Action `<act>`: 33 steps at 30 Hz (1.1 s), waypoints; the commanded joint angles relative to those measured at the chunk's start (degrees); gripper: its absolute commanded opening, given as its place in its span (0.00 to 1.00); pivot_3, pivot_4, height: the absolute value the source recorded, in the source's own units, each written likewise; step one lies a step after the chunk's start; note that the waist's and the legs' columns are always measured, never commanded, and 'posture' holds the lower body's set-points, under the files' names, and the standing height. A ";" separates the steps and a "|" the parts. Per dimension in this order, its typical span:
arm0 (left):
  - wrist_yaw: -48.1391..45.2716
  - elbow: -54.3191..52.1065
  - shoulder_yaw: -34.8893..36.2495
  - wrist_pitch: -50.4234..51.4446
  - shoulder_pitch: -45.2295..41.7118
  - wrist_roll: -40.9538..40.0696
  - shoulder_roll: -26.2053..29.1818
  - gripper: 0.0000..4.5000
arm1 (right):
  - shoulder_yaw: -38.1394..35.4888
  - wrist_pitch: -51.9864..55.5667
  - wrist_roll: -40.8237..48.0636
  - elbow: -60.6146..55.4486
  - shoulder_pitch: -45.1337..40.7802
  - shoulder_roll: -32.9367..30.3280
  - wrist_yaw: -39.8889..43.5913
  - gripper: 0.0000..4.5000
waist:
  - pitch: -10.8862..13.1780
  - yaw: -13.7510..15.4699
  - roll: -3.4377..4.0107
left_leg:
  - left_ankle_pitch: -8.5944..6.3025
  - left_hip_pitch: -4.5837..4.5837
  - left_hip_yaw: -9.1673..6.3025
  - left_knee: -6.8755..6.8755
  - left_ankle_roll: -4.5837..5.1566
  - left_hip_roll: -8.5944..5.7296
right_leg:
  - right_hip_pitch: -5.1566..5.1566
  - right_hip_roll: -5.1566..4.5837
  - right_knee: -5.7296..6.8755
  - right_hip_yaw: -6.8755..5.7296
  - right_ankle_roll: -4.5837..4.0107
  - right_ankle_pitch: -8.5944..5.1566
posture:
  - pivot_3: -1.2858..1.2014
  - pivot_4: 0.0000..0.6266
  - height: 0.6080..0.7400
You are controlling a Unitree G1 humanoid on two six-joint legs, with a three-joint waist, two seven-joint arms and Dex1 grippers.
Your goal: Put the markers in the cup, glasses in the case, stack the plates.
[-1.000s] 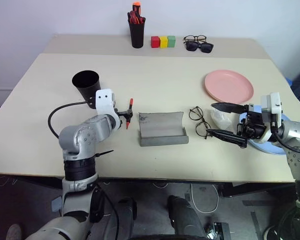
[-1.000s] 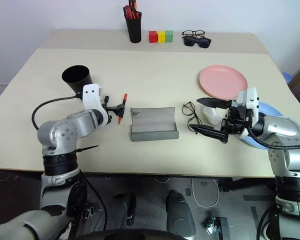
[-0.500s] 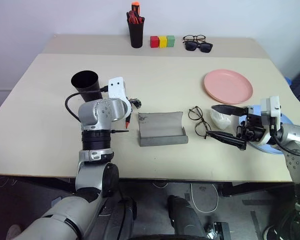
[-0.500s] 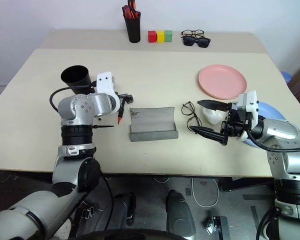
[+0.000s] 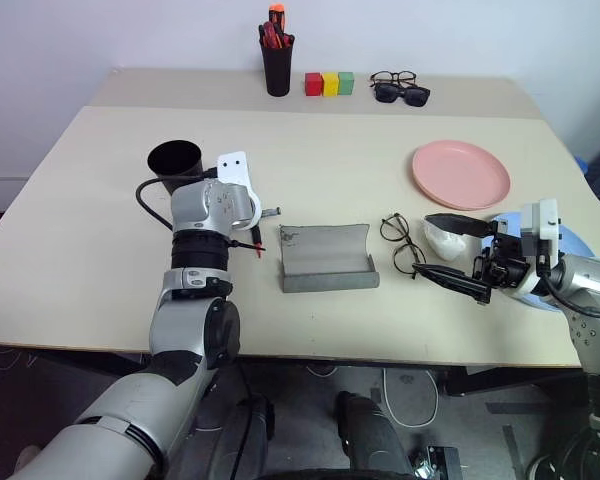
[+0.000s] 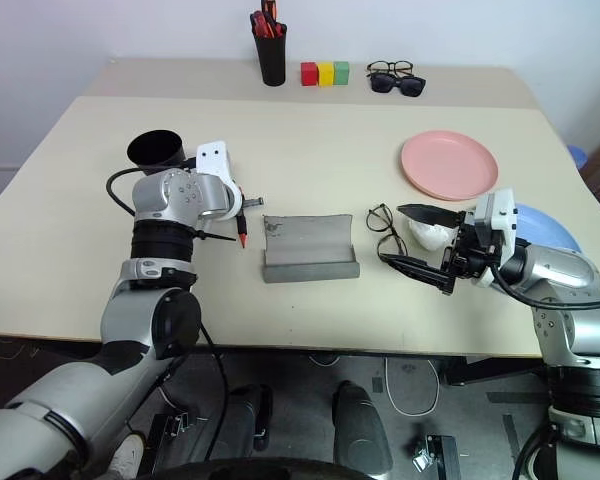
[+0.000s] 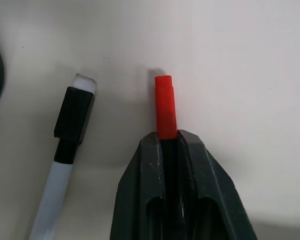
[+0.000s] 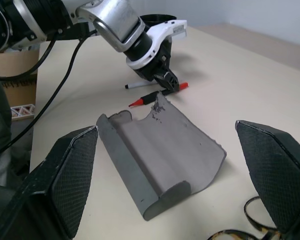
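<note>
On the table (image 5: 80,200), the cup (image 5: 173,160) stands far left. Just right of it the left tool (image 7: 167,142) is clamped on the red marker (image 7: 165,106), the white marker (image 7: 65,150) alongside. The open case (image 5: 327,257) lies mid-table, glasses (image 5: 402,243) to its right. The right tool (image 5: 458,250) gapes wide near the pink plate (image 5: 460,174) and blue plate (image 5: 570,240).

Left gripper (image 7: 167,137) angled down, jaws closed tight; right gripper (image 5: 458,252) level, jaws spread wide.

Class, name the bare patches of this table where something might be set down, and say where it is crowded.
Free: between the cup and pink plate, and the front edge below the case. Crowded: markers beside the left gripper; glasses by the right gripper.
</note>
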 commanded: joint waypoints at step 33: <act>-5.07 -25.63 -14.41 -60.90 20.11 25.37 17.64 0.01 | 5.58 -1.94 -2.40 5.77 -16.00 8.57 -1.47 1.00 | 0.01 -0.09 -0.01 | 0.12 0.00 -0.07 0.01 -0.20 0.00 | -0.13 -0.03 0.42 -0.02 -0.01 0.04 | 0.52 0.24 1.00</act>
